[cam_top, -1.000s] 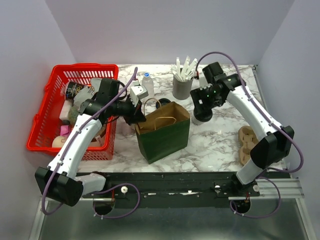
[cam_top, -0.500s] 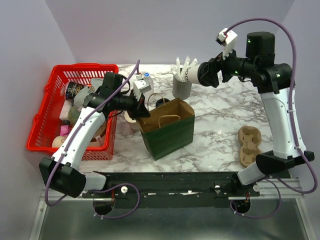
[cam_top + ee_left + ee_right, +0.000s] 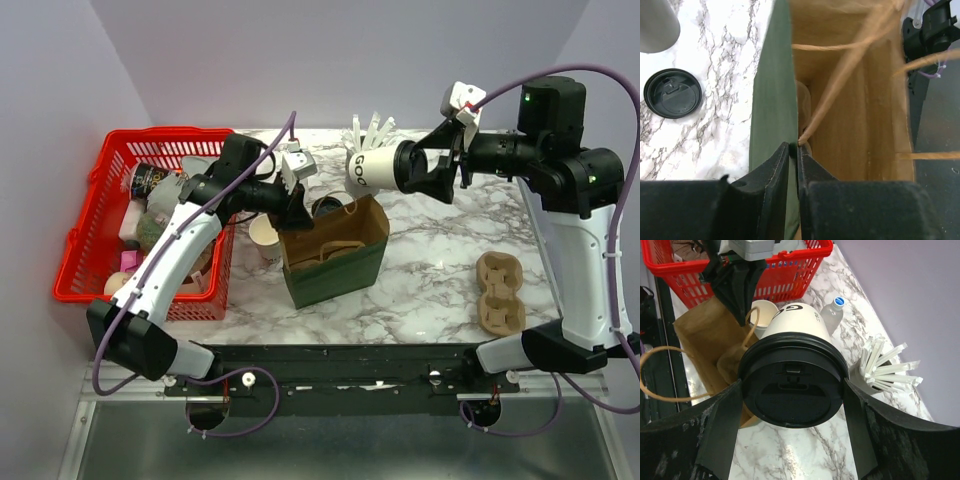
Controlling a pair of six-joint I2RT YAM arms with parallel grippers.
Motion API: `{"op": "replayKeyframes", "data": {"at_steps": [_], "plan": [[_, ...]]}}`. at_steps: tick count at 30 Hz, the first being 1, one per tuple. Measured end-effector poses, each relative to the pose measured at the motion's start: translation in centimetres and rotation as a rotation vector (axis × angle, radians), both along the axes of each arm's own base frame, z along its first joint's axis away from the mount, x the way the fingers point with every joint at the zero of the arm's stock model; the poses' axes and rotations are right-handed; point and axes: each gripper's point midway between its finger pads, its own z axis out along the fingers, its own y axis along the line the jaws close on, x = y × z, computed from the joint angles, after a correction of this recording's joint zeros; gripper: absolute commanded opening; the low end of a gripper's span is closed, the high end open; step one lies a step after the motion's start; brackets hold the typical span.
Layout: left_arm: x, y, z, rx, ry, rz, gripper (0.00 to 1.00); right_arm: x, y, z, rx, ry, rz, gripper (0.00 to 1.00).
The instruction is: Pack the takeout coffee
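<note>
Over the marble table (image 3: pixel 440 250), right claw (image 3: pixel 791 390) clamped around takeout coffee (image 3: pixel 370 168), left claw (image 3: pixel 794 146) pinching rim of green bag (image 3: pixel 335 275)

The left gripper (image 3: pixel 794 146) pinched the green paper bag (image 3: pixel 771 100) at its rim, twine handles (image 3: pixel 840 82) crossing its brown inside. A black lid (image 3: pixel 672 93) lay apart on the marble table (image 3: pixel 725 45).

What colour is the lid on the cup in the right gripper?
Black lid on a white cup; clearest in the right wrist view.
</note>
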Motion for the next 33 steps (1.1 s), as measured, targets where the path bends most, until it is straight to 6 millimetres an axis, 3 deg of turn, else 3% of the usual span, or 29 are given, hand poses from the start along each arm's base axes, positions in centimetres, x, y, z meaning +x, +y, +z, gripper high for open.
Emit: {"op": "replayKeyframes", "data": {"at_steps": [8,11,13,23,33], "plan": [[1.7,-1.3,-0.8,0.018,0.034,-0.004,0.24,-1.2,-0.5,-1.0,-0.045,0.005,0.023,0.52],[2.1,-1.3,-0.4,0.023,0.017,0.008,0.05,-2.0,-0.9,-1.1,-0.069,-0.013,0.038,0.51],[2.2,-1.3,-0.2,0.023,0.005,0.01,0.0,-2.4,-1.1,-1.2,-0.086,-0.034,0.051,0.5],[2.3,-1.3,0.0,0.019,0.0,0.015,0.0,-3.0,0.6,-2.4,-0.186,-0.157,0.195,0.48],[2.4,-2.0,0.5,-0.003,-0.005,0.015,0.0,-2.8,1.5,-7.0,-0.315,-0.153,0.275,0.47]]}}
